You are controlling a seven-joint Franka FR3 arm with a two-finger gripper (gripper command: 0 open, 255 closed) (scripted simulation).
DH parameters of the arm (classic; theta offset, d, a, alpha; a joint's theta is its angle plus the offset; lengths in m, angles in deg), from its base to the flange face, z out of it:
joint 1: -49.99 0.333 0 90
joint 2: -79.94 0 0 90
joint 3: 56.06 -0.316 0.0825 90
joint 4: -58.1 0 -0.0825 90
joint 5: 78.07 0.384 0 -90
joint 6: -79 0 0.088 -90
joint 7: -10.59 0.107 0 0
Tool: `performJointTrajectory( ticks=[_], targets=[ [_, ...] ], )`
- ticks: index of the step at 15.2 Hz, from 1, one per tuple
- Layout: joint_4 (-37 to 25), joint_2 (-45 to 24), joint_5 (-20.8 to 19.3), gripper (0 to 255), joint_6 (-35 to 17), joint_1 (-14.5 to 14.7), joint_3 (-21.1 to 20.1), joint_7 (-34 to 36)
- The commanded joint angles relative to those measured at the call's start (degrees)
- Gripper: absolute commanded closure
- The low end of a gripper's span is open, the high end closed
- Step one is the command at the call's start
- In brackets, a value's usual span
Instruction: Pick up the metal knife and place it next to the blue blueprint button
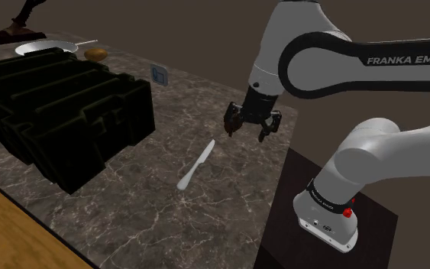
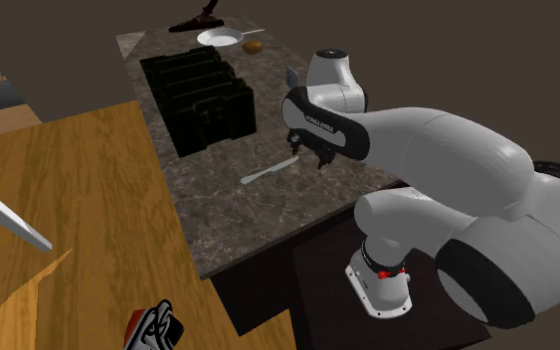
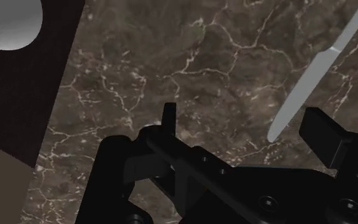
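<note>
A pale, plain knife (image 1: 196, 165) lies flat on the dark marbled counter (image 1: 228, 206), blade and handle running diagonally. The small blue button (image 1: 160, 76) sits further back on the counter, beside the black rack. My gripper (image 1: 251, 126) hangs open above the counter, a short way to the shoulder view's right of the knife and apart from it. In the wrist view the knife (image 3: 317, 70) lies just beyond one fingertip (image 3: 323, 137), and nothing sits between the fingers. The second exterior view shows the knife (image 2: 270, 171) just below and left of the gripper (image 2: 307, 154), with the button (image 2: 293, 77) behind.
A large black slotted rack (image 1: 60, 115) takes up the counter's left part in the shoulder view. Behind it are a white plate (image 1: 45, 48) and a round brown object (image 1: 95, 54). The dark stand (image 1: 335, 244) abuts the counter's edge. A wooden floor (image 2: 79, 219) lies on the counter's near side.
</note>
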Motion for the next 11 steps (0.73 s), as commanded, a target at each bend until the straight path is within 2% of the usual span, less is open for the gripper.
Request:
performJointTrajectory(
  ticks=[1, 5, 8, 9, 11],
  targets=[
    [-0.81, -2.75, 3.12, 0, -4.36, -1.02, -4.53, 5.77],
    [-3.49, -9.49, 7.42, 0, -13.41, -5.04, -14.21, 16.59],
    [-6.68, -15.11, 8.67, 0, -20.06, -10.41, -22.22, 24.9],
    [-7.43, -16.24, 8.69, 0, -21.35, -11.8, -23.97, 26.64],
    [-7.0, -17.73, 9.06, 0, -23.43, -12.61, -25.5, 26.57]
  ],
)
